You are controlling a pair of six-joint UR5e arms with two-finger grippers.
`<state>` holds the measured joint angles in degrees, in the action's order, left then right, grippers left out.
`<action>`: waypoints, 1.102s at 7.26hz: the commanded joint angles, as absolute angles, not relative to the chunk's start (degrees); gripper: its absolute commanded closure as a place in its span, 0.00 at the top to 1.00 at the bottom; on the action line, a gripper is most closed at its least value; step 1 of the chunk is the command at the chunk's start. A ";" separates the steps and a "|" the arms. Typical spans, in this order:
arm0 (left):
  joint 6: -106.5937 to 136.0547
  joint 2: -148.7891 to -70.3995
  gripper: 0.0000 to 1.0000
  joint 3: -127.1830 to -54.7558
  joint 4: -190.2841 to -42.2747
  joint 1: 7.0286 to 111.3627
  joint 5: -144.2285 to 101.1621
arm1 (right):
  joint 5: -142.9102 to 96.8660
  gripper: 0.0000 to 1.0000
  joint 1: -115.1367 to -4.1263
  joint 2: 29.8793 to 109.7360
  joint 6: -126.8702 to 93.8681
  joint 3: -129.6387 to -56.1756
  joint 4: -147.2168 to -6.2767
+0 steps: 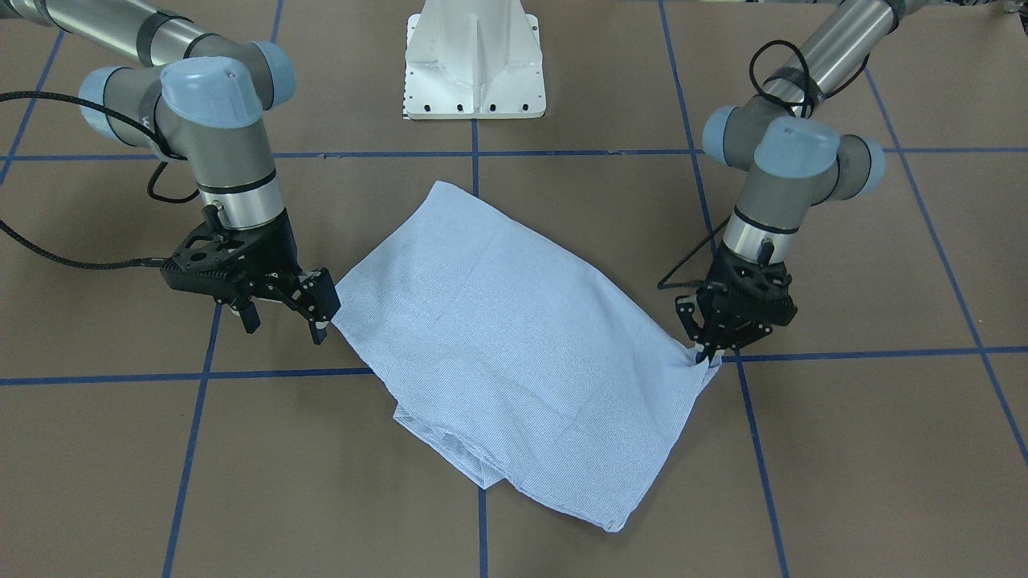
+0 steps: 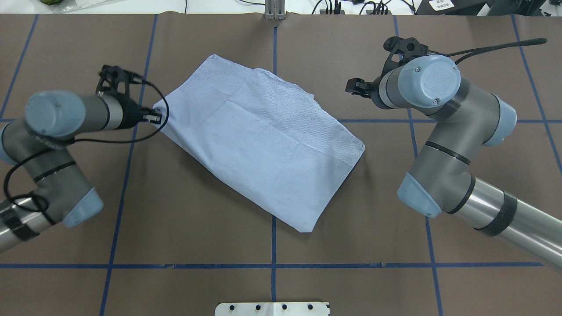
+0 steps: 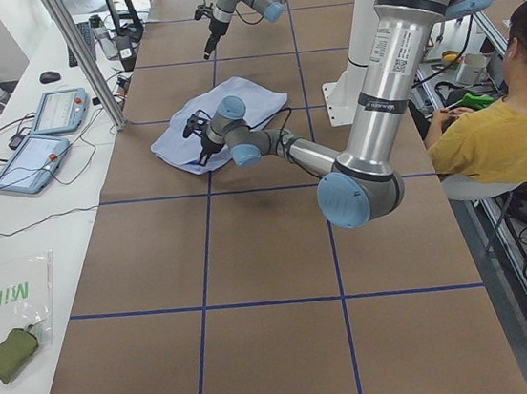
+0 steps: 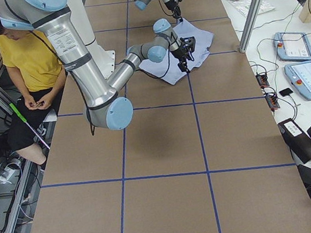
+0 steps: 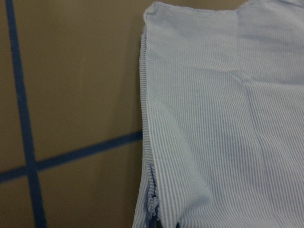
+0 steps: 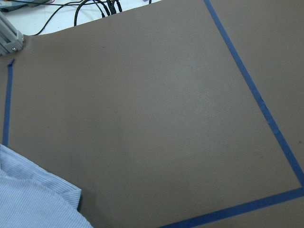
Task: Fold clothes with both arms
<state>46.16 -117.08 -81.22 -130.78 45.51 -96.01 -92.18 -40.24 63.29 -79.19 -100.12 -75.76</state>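
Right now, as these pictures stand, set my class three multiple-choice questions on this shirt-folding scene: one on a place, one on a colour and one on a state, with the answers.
1. Where on the shirt is the left gripper?
A. at a corner
B. over its middle
C. far from it

2. What colour are the tape lines on the table?
A. red
B. blue
C. yellow

3. In what state is the right gripper?
A. shut on the shirt
B. shut on a cable
C. open, holding nothing

Answers:
1 A: in the front-facing view it pinches the shirt's corner.
2 B: the grid on the brown table is blue in every view.
3 C: its jaws stand spread beside the shirt's edge, with no cloth between them.
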 commanded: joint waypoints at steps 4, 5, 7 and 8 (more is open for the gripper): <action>47.38 -143.18 0.23 -47.55 -136.58 51.67 -89.29 | -90.79 1.00 -35.43 62.84 -84.36 -104.59 -76.55; 43.81 -141.09 0.99 -49.90 -137.63 51.77 -91.39 | -90.70 1.00 -34.81 62.84 -85.68 -104.59 -76.64; 42.45 -132.93 1.00 -61.38 -138.25 52.38 -102.60 | -90.62 1.00 -31.92 60.49 -92.77 -104.33 -82.30; 42.45 -130.19 1.00 -65.35 -137.99 52.38 -104.66 | -90.70 1.00 -29.90 56.55 -99.77 -104.15 -89.66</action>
